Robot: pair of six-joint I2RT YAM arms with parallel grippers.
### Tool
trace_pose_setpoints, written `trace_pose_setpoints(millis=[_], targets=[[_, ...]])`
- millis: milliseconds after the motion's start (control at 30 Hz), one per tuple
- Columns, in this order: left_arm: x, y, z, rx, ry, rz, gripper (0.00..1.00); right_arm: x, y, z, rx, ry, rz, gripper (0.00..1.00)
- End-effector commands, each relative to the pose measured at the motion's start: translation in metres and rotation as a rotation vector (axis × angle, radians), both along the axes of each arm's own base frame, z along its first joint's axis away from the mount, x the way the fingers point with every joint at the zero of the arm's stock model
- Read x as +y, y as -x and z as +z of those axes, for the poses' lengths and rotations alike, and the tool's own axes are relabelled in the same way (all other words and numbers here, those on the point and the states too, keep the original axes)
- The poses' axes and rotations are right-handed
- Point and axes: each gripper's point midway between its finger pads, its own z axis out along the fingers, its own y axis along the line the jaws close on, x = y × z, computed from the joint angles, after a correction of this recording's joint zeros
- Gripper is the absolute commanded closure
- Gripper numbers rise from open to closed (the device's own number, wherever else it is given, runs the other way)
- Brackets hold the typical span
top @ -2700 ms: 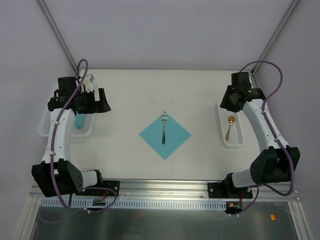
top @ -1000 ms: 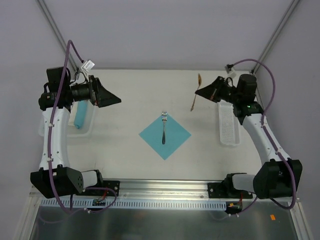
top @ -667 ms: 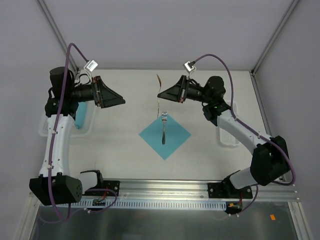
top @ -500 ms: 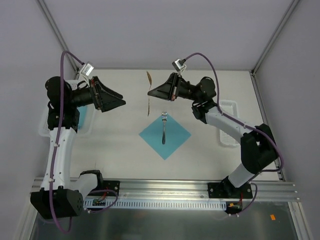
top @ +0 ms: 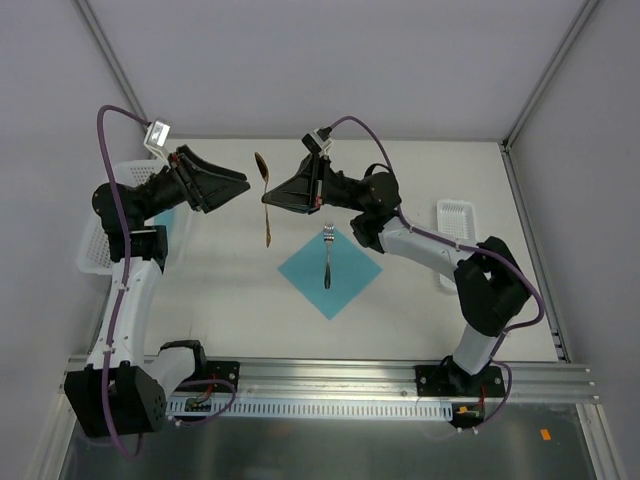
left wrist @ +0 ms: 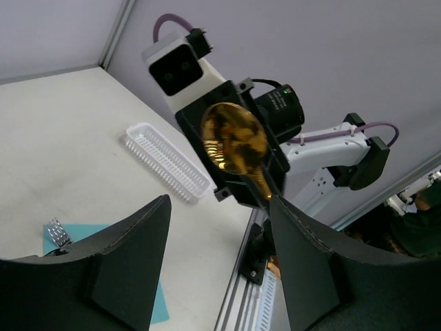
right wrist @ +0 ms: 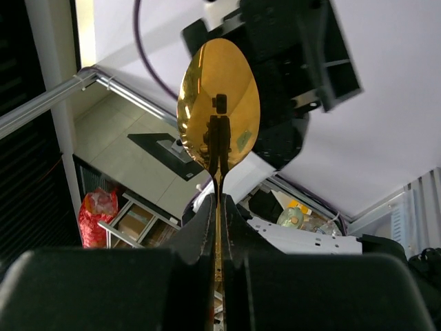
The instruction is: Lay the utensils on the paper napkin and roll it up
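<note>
The turquoise paper napkin lies as a diamond at mid-table, with a dark-handled fork lying on it. My right gripper is high over the table left of the napkin, shut on the handle of a gold spoon that hangs upright, bowl up. In the right wrist view the spoon's bowl rises above the closed gripper. My left gripper is open and empty, pointing at the spoon from the left. In the left wrist view the spoon shows just beyond the open gripper, apart from both fingers.
A white basket stands at the table's left edge, partly behind my left arm. A narrow white tray stands on the right, also seen in the left wrist view. Napkin corner and fork tines show there too.
My right gripper has lifted the gold spoon from the right tray and carried it left across the table. My left arm has risen and turned its open gripper toward the spoon.
</note>
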Motion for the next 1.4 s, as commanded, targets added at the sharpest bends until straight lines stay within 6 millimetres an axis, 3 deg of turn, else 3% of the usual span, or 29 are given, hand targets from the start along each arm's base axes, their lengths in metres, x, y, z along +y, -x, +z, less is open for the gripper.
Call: trace_pose_setpoints(millis=[0, 333, 767, 1000, 1367], targets=[[-0.001, 0.003, 0.020, -0.037, 0.087, -0.003, 0.41, -0.029, 0.032, 0.064, -0.213, -0.261, 0.006, 1.00], [0.000, 0.012, 0.039, -0.089, 0.163, 0.007, 0.45, -0.021, 0.039, 0.062, -0.199, -0.252, 0.053, 1.00], [0.003, 0.018, 0.047, -0.155, 0.252, -0.019, 0.50, -0.015, 0.057, 0.082, -0.197, -0.296, 0.115, 1.00], [0.004, 0.039, 0.066, -0.247, 0.319, -0.081, 0.57, -0.008, 0.058, 0.074, -0.168, -0.276, 0.141, 1.00], [0.006, 0.049, 0.075, -0.273, 0.364, -0.086, 0.64, -0.003, 0.059, 0.076, -0.155, -0.283, 0.151, 1.00]])
